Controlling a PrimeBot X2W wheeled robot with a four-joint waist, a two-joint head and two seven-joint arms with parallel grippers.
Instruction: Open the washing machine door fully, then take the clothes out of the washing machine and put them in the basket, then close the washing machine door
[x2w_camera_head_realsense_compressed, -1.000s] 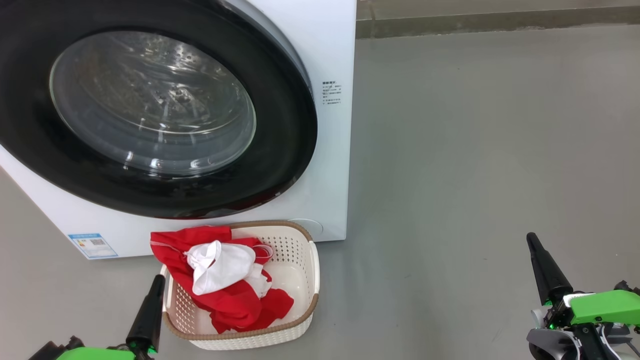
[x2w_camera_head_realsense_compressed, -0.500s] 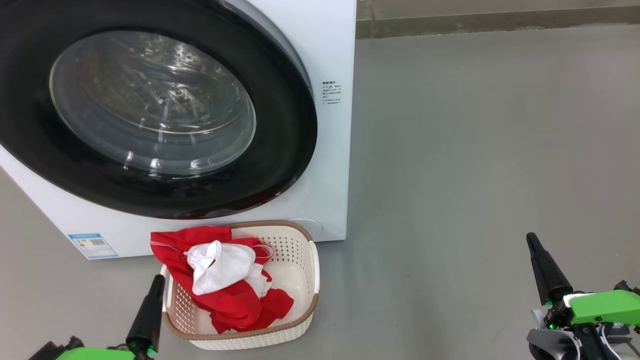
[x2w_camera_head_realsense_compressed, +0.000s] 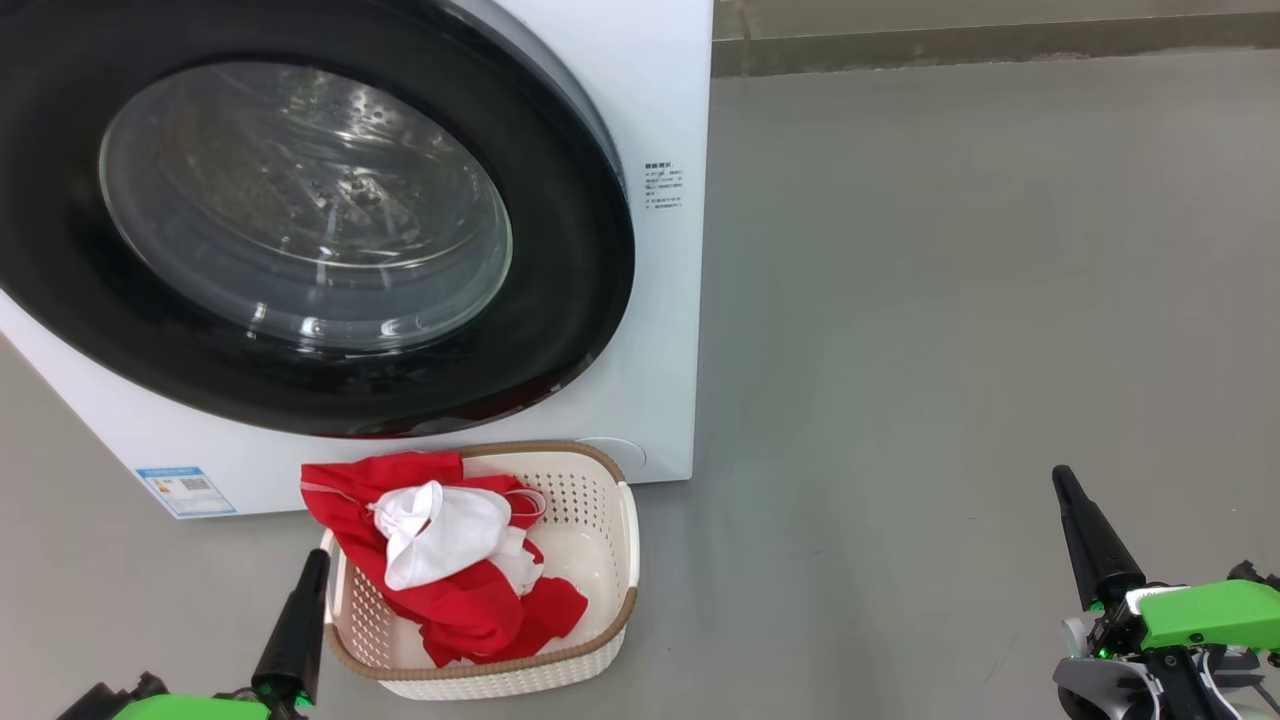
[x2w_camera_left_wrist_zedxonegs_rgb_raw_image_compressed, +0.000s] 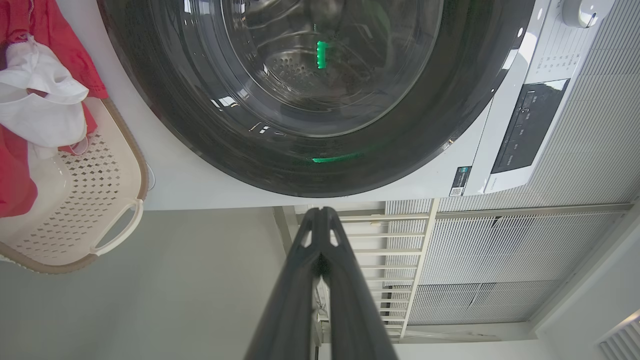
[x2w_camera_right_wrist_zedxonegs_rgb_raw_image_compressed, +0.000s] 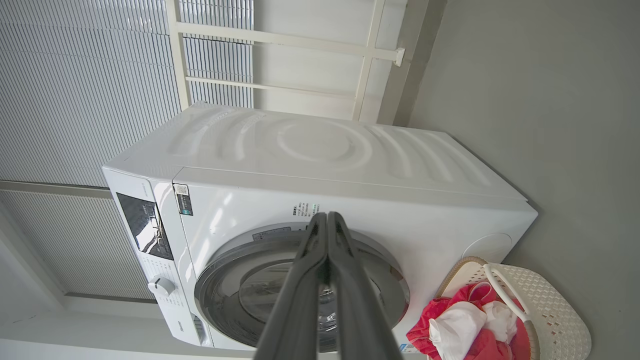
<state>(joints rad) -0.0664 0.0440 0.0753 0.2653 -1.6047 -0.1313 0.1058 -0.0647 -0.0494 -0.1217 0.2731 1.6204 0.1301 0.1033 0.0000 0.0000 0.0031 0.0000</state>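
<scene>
One washing machine (x2w_camera_head_realsense_compressed: 665, 330), its one washing machine door (x2w_camera_head_realsense_compressed: 570, 330) shut against the front. One basket (x2w_camera_head_realsense_compressed: 600, 560) on the floor before it, holding one heap of clothes (x2w_camera_head_realsense_compressed: 470, 605). Two grippers: left gripper (x2w_camera_head_realsense_compressed: 318, 558) beside the basket, right gripper (x2w_camera_head_realsense_compressed: 1062, 478) well apart. Both are clenched, grasping and touching nothing.
</scene>
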